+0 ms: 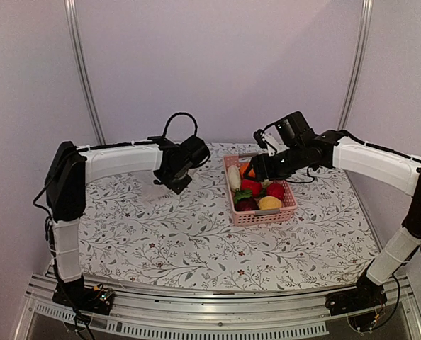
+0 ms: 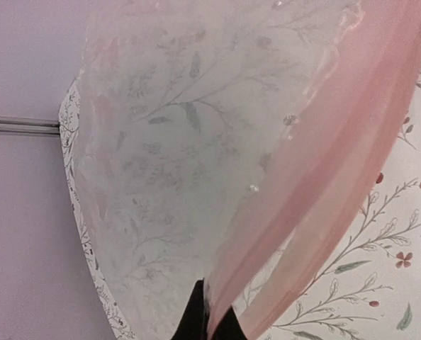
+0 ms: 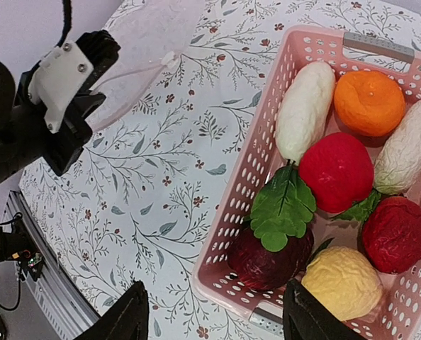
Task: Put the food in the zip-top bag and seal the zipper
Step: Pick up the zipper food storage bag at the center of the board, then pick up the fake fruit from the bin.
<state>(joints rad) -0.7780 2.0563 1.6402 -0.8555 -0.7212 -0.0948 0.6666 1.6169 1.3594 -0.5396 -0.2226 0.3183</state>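
The zip-top bag [image 2: 168, 142] is clear and crinkly and fills the left wrist view, hanging from my left gripper [image 2: 212, 319], which is shut on its edge. A pink-tinted band [image 2: 324, 163] along that edge runs into the jaws. I cannot make out the zipper strip itself. In the right wrist view the bag [image 3: 150, 42] hangs above the table from the left gripper [image 3: 103, 49]. The food lies in a pink basket [image 3: 247, 190]: a white piece [image 3: 306, 110], an orange one [image 3: 370, 103], a red one [image 3: 337, 170], a dark purple one [image 3: 267, 256] with green leaves [image 3: 283, 209], and a yellow one [image 3: 341, 283]. My right gripper [image 3: 214, 312] is open and empty over the basket.
The pink basket [image 1: 261, 216] stands right of centre on the flower-patterned cloth [image 1: 182, 241]. The left gripper [image 1: 176, 184] hovers at the back left, the right gripper [image 1: 257, 167] over the basket's far end. White walls with metal rails close the back and sides.
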